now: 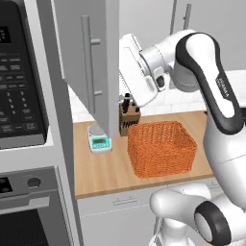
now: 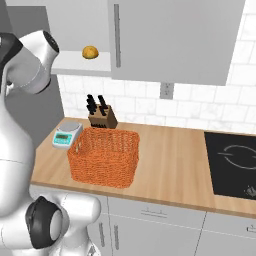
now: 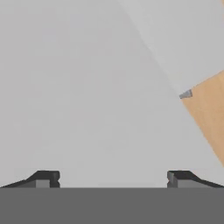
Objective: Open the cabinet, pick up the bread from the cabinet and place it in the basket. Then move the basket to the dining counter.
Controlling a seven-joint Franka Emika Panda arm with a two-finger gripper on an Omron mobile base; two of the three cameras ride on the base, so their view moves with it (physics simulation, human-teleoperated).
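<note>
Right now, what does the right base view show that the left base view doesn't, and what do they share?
Right base view: the bread on the open cabinet's shelf, and a black cooktop at the counter's far end. Left base view: the swung-open cabinet door with its bar handle, and a dark oven panel on the left. Both: the orange basket on the wood worktop, the knife block behind it, and the small scale.
</note>
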